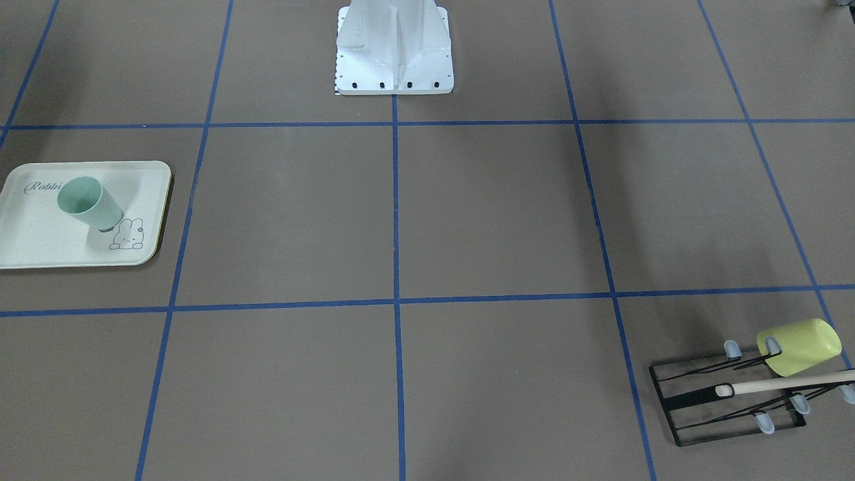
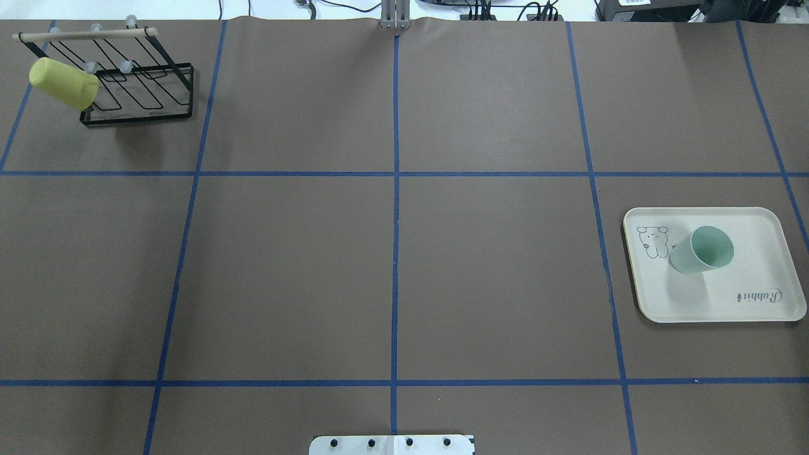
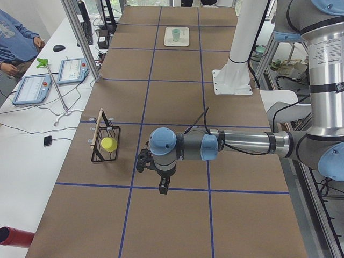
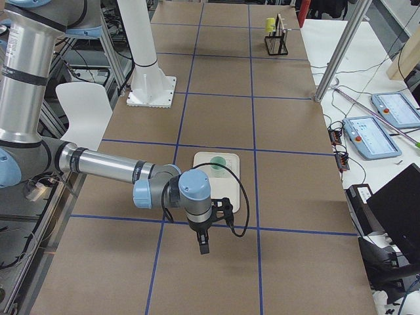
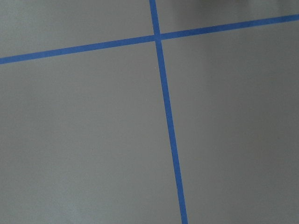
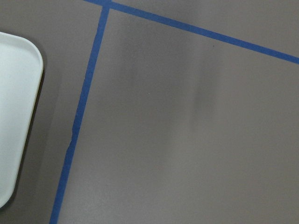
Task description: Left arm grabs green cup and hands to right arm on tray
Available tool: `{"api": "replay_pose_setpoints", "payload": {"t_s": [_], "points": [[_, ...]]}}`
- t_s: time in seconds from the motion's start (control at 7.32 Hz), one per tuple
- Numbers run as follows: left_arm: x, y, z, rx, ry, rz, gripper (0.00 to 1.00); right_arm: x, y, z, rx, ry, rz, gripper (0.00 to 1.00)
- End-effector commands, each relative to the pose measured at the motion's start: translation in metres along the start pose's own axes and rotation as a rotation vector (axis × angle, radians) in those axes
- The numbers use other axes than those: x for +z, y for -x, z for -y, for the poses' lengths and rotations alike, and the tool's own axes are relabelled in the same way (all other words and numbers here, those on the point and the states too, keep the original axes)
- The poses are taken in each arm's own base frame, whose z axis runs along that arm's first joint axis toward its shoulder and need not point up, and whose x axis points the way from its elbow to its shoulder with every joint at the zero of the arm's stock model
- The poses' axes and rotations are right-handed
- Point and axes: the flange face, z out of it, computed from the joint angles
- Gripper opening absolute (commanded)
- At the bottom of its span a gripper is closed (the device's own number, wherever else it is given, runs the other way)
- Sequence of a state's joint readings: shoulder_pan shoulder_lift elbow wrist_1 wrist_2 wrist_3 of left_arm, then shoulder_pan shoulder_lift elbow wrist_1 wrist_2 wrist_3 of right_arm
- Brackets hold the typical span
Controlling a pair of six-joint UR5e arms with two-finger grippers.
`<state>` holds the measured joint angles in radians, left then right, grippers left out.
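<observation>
Brown table (image 2: 284, 265), blue tape grid (image 2: 395, 253) | green cup (image 2: 701, 251) upright on tray (image 2: 714, 303) | left end effector (image 3: 163, 188), right end effector (image 4: 203, 246): grip unclear

**A:** Where do we find the cup (image 1: 87, 202)?

**B:** We see it standing upright on the tray (image 1: 40, 248), mouth open to the top, its foot just beside the rabbit drawing (image 1: 128, 235).

**A:** And its look?

**B:** Small, pale mint green, plain and matte, no handle, tapering a little toward the foot.

**A:** How do we describe the tray?

**B:** Cream-white, rectangular, with rounded corners and a low raised rim. It has "Rabbit" script (image 1: 41, 188) in the corner opposite the drawing. It lies flat on the table (image 1: 467, 214), on the robot's right side. One short edge is just beside a blue tape line (image 1: 184, 220), not touching it. We place the cup's foot a little nearer that edge.
</observation>
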<state>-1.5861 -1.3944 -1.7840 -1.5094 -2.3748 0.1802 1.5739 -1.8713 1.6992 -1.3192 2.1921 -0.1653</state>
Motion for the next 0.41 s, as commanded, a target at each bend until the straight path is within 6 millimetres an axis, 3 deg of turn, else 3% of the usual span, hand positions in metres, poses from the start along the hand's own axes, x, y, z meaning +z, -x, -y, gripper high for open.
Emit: {"api": "replay_pose_setpoints", "payload": {"t_s": [0.0, 0.27], "points": [[0.0, -0.0001, 0.0, 0.001, 0.0, -0.001, 1.0, 0.0011, -0.0007, -0.0007, 0.003, 0.002, 0.0, 1.0], [0.0, -0.0001, 0.0, 0.001, 0.0, -0.001, 1.0, 0.0023, -0.0012, -0.0034, 0.004, 0.006, -0.001, 1.0]]}}
